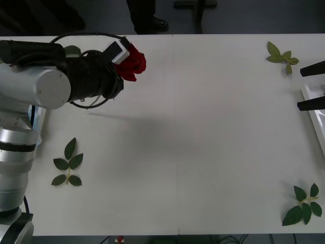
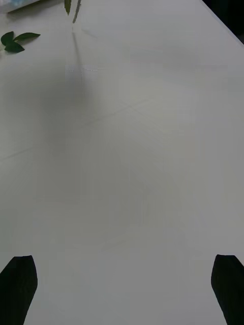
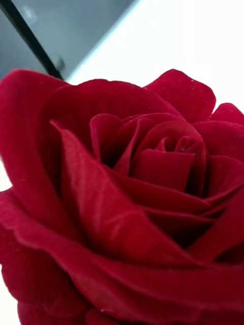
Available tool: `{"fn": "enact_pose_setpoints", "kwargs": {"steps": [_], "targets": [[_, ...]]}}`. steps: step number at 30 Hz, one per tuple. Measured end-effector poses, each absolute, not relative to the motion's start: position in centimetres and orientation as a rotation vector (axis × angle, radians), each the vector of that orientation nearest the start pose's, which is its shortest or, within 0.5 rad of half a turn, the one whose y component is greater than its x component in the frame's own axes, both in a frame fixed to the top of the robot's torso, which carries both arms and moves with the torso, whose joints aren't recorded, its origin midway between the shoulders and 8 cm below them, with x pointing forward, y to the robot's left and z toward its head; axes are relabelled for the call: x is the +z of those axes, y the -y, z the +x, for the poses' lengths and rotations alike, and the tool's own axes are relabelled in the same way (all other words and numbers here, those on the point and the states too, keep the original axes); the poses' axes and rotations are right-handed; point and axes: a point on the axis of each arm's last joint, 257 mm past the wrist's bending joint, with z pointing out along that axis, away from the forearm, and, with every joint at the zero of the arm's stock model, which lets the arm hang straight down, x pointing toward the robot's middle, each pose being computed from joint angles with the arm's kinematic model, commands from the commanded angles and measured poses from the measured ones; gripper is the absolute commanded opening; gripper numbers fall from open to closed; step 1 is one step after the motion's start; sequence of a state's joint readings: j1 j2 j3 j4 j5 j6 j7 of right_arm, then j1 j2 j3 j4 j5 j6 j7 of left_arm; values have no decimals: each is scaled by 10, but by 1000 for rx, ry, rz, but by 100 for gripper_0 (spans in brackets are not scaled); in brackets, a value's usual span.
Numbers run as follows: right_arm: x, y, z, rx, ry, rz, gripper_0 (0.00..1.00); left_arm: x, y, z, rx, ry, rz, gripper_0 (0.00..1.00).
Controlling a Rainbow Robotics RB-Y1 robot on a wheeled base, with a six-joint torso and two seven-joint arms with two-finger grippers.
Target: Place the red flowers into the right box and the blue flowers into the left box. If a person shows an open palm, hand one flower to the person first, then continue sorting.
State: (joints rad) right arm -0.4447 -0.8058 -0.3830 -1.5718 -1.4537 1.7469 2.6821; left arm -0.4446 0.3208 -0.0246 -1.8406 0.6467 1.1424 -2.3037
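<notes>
A: What is over on the left?

B: The left gripper (image 1: 123,57) sits near the far left corner of the white tabletop (image 1: 193,127), above its surface. A deep-red artificial rose (image 1: 133,63) with velvety layered petals shows at its tip, and in the left wrist view that bloom (image 3: 137,203) sits right up against the camera. Its fingers are closed on the rose's stem.

A: Anything else near that arm?

B: A loose sprig of dark green leaves (image 1: 67,165) lies flat on the tabletop, nearer the robot than the rose and well apart from it.

A: And moving right from the rose?

B: A paler green leaf sprig (image 1: 282,56) lies toward the far right corner. Another dark green sprig (image 1: 304,203) lies at the near right corner.

A: The right side?

B: The right gripper (image 1: 311,86) reaches in at the right edge, its black fingers (image 2: 19,287) spread wide with nothing between them. Just beside it lies the rim of a shallow white plastic tray (image 1: 314,116), well apart from the rose.
</notes>
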Motion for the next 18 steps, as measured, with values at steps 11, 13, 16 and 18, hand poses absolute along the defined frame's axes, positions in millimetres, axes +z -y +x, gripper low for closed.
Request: {"fn": "enact_pose_setpoints", "kwargs": {"steps": [11,13,16,18], "targets": [[-94,305,444,362,-1837,-1396,100,5,-66,509,-625,-1473,744,0],[-94,305,444,362,-1837,-1396,100,19,-62,506,-746,-1452,644,0],[-94,305,444,362,-1837,-1396,100,17,-50,501,-890,-1468,528,0],[-94,305,444,362,-1837,-1396,100,10,-37,495,-939,-1469,517,0]]}}
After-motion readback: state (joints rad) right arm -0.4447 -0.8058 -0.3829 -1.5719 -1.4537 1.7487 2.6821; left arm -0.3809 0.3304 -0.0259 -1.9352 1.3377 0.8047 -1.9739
